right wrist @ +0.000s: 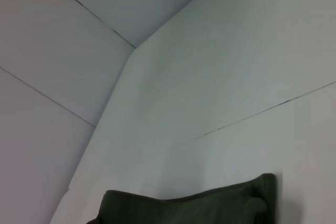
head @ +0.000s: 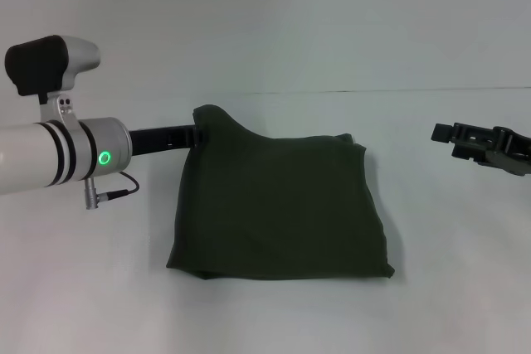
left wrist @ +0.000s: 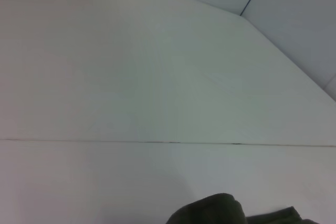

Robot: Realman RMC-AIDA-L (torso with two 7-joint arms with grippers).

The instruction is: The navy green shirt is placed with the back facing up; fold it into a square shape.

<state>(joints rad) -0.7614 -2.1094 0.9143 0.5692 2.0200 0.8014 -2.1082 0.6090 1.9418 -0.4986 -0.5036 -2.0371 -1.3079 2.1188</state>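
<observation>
A: Start nearest the robot. What lies at the front?

B: The near edge of the navy green shirt (head: 278,205), which sits mid-bench as a rough folded block, plain side up. That front hem looks settled on the white bench (head: 265,312), though the near left corner bulges a little.

A: So the fold is mostly made. What could spoil it?

B: The far left corner. It stands up in a peak, and the left hand (head: 196,133) is right at that peak, its dark fingers reaching in from the silver arm on the left. I judge it is pinching the cloth there, since the corner is held up off the bench, but the fingers are partly buried in fabric.

A: And if it lets go badly?

B: The raised corner could flop outward and undo the layer, or drag along if cloth snags on a finger as the arm pulls away. Either would leave a skewed shape, not a square.

A: The other side?

B: The right hand (head: 448,133) hangs off to the right, well apart from the shirt, holding nothing; it is open. The far right corner lies flat, so the risk is on the left.
</observation>
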